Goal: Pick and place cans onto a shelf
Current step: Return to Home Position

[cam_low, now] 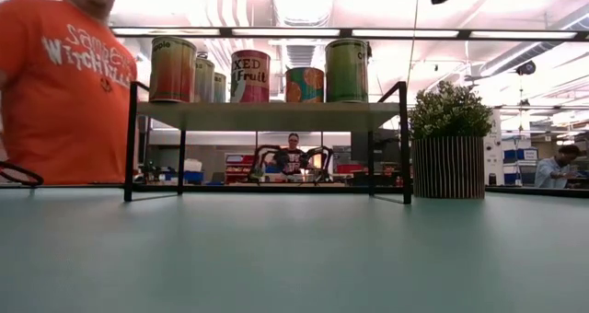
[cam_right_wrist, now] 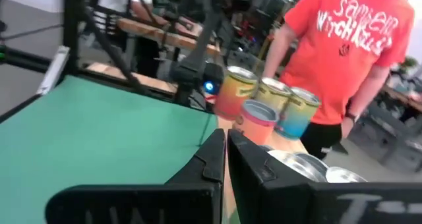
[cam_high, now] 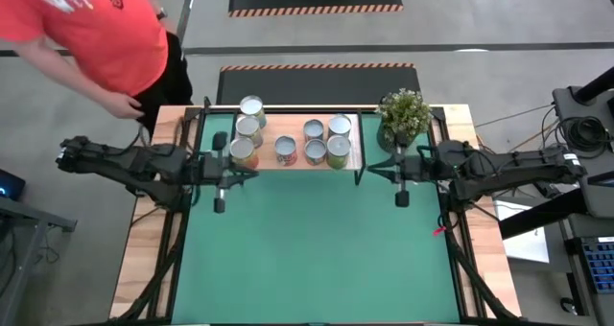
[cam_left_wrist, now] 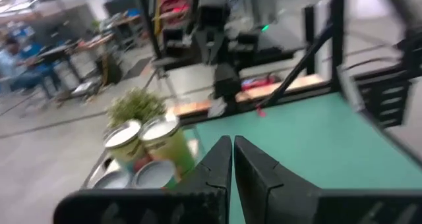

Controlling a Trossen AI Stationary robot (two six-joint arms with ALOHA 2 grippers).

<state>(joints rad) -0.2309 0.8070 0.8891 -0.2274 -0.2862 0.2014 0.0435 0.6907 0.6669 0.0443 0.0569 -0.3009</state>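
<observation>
Standing at the table's far left corner, a person [cam_high: 96, 29] in an orange shirt is seen, cut off by the edge of the high view. The left gripper [cam_left_wrist: 232, 143] is held over the green mat [cam_high: 307, 259] near the left end of the shelf [cam_high: 288, 127]. Its fingers [cam_left_wrist: 214, 171] are pressed together with nothing between them.

The shelf is set along the mat's far edge. Eight cans [cam_high: 286, 150] are carried on its board:
- three in a line at the left end
- one alone near the middle
- four in a square block toward the right

All tops are sealed, so no contents can be seen. In the low view only some of the cans can be made out along the board, the rest being hidden behind them. Their labels are partly cut off; on one, "Fruit" can be read.

A slatted pot [cam_low: 448, 166] is placed just beside the shelf's right end and is filled with a bushy green plant [cam_high: 404, 110]. The right gripper [cam_right_wrist: 224, 137] is held over the mat near that pot, likewise drawn together on nothing. People in the room behind include one seated in a light blue shirt.
</observation>
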